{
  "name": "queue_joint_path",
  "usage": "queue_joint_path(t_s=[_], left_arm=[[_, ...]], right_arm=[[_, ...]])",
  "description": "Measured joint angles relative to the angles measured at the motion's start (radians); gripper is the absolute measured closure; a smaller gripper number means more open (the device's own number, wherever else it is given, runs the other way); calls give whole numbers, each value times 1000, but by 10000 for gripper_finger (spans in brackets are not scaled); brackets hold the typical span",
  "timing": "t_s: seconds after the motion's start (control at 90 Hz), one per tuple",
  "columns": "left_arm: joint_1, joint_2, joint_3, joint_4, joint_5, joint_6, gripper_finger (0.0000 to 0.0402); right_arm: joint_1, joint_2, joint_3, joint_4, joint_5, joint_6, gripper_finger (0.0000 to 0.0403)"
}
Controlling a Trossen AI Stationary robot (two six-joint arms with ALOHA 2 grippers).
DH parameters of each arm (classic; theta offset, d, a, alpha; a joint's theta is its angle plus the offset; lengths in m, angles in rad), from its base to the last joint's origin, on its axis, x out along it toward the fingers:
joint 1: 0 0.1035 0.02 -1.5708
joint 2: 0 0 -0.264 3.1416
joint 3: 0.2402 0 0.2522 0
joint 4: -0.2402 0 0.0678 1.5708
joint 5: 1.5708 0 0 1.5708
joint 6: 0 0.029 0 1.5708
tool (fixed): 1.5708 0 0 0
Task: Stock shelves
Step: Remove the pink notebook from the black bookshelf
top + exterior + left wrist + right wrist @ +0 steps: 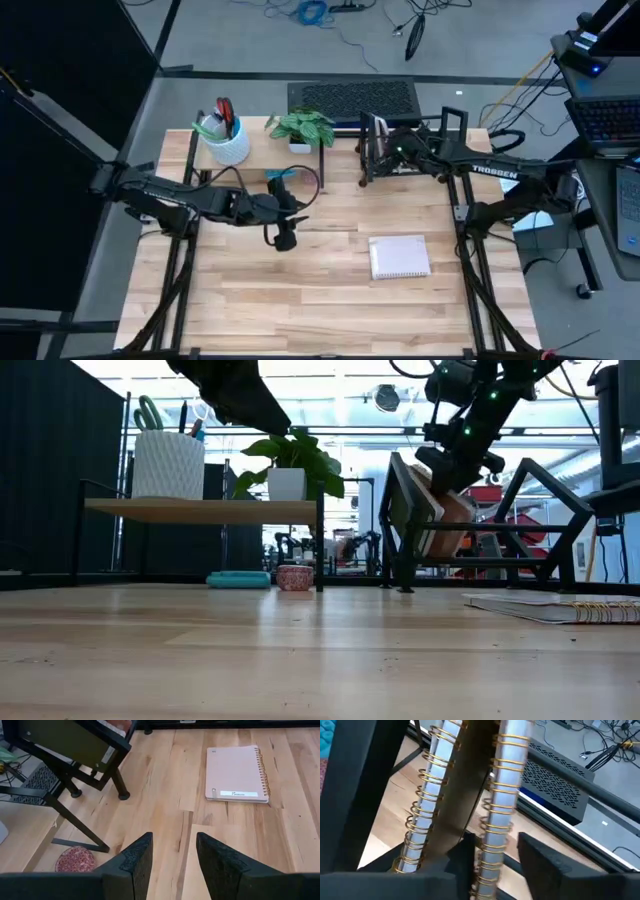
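The left gripper (285,238) hangs released, fingers (135,862) apart and empty, above bare table (330,300) just in front of the pale-wood riser shelf (262,150). On that shelf stand a white pen cup (226,143) and a potted plant (304,128); beneath it lie a teal item (238,579) and a small patterned dish (294,577). Right of the shelf stands the black wire rack (385,150), holding spiral-bound notebooks (506,785). The right gripper (392,150) sits at this rack, its fingers (547,862) parted at a notebook's wire spine; whether they grasp it cannot be told. Right and forward of the shelf, a pink spiral notebook (399,257) lies flat on the table.
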Motion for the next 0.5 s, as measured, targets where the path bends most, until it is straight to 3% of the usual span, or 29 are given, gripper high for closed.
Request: queue_joint_path(t_s=[0.156, 0.322, 0.5], left_arm=[[0, 0, 0, 0, 0, 0, 262], [0, 0, 0, 0, 0, -1, 262], [0, 0, 0, 0, 0, -1, 262]], right_arm=[[0, 0, 0, -3, 0, -11, 385], [3, -9, 21, -34, 10, -40, 386], [38, -48, 157, -173, 26, -81, 390]])
